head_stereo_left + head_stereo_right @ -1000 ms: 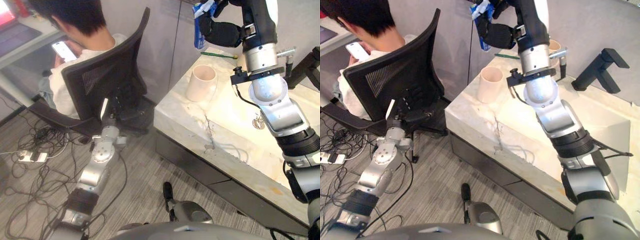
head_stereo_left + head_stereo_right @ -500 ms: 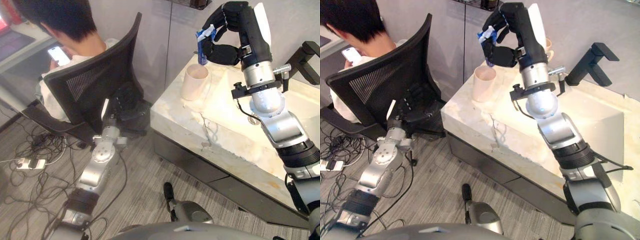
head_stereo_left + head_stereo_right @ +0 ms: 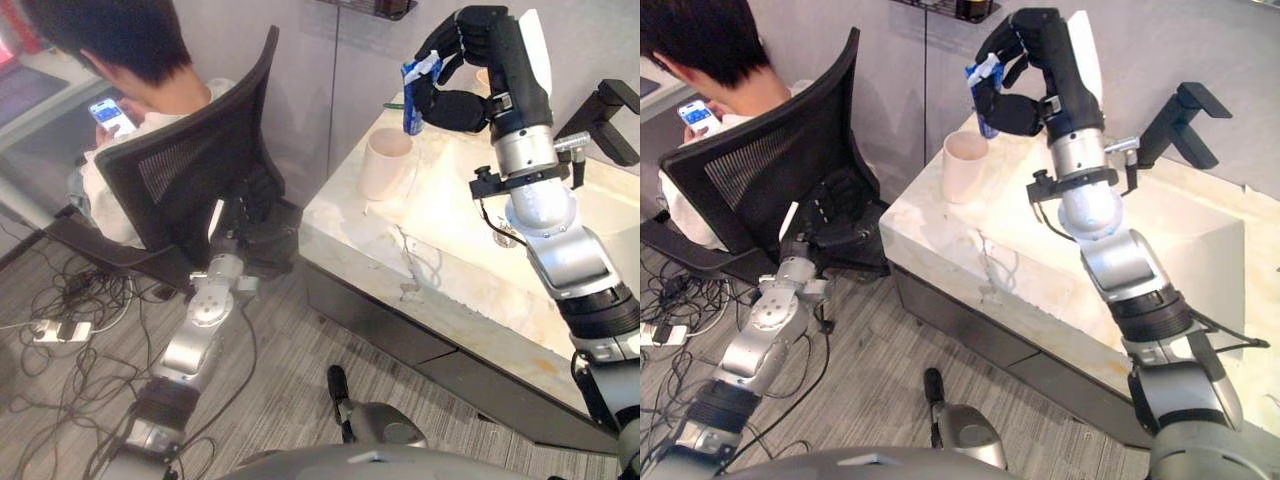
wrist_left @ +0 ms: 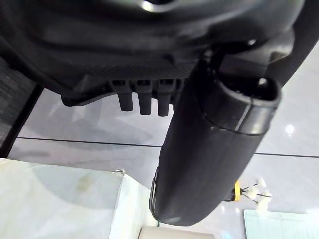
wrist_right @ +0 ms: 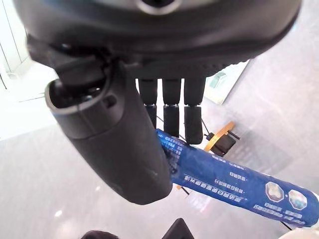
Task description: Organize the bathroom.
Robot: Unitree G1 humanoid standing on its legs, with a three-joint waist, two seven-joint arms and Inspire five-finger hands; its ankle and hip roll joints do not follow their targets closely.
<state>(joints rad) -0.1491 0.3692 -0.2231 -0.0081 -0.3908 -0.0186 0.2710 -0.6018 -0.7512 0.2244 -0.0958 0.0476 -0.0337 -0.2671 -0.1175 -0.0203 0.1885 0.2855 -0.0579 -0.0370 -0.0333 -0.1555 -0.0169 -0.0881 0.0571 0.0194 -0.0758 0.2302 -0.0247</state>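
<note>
My right hand (image 3: 468,62) is raised over the back of the marble counter (image 3: 455,275), shut on a blue toothpaste tube (image 3: 412,86). In the right wrist view the thumb (image 5: 117,142) and curled fingers pinch one end of the tube (image 5: 234,184). The tube hangs just above and a little behind a cream cup (image 3: 385,164), which stands upright near the counter's left corner. My left hand (image 3: 832,205) hangs low beside the back of a black office chair, fingers relaxed and holding nothing.
A black tap (image 3: 607,104) stands at the counter's back right above the sink basin (image 3: 1200,240). A black mesh office chair (image 3: 185,170) with a seated person (image 3: 130,60) holding a phone is close to the counter's left end. Cables and a power strip (image 3: 55,330) lie on the floor.
The view has shifted. My right hand brought the tube down from high above the counter to just over the cup, then moved it slightly to the right. The left hand has stayed by the chair.
</note>
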